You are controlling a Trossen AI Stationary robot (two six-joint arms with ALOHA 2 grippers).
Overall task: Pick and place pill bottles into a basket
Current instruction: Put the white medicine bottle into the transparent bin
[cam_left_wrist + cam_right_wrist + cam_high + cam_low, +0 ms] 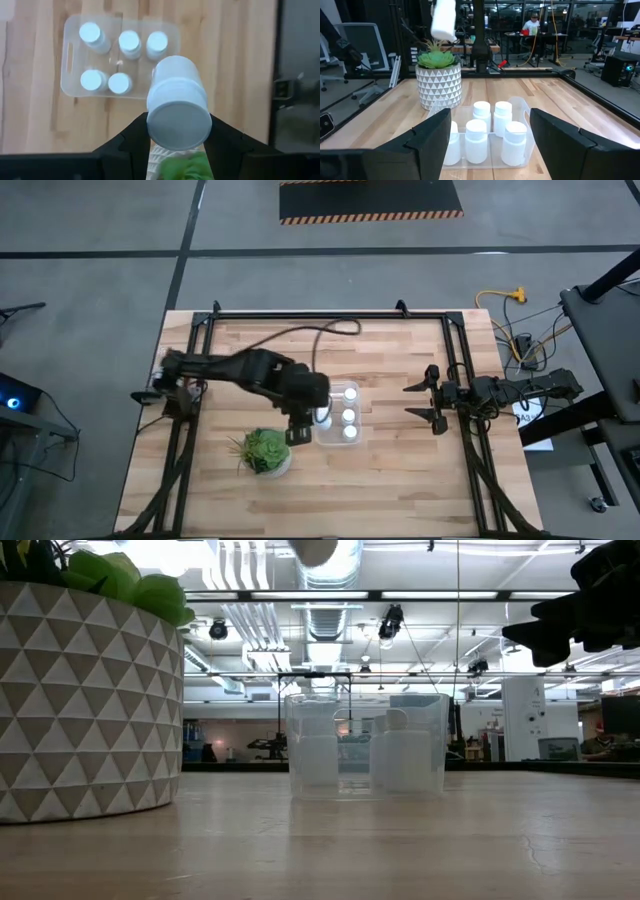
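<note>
My left gripper [300, 423] is shut on a white pill bottle [176, 85], high above the table between the potted plant [266, 452] and the clear basket [357, 389]. The bottle also shows in the right wrist view [444, 20] and at the top edge of the low view [316, 550]. Several more white bottles [130, 42] stand upright on their bases inside the basket [70, 75]. My right gripper [425, 404] is open and empty, to the right of the basket and above the table. My left gripper pinches the bottle between its two fingers [135, 135], at the sides of its upper end [152, 112]. The fingers come from above and point down, along the bottle. The bottle hangs below them, slightly tilted and lifted clear.
The green plant in a white patterned pot [439, 82] stands close to the basket's left near corner. A black frame rail [460, 360] runs along each side of the table. Bare wood lies between the basket and my right gripper.
</note>
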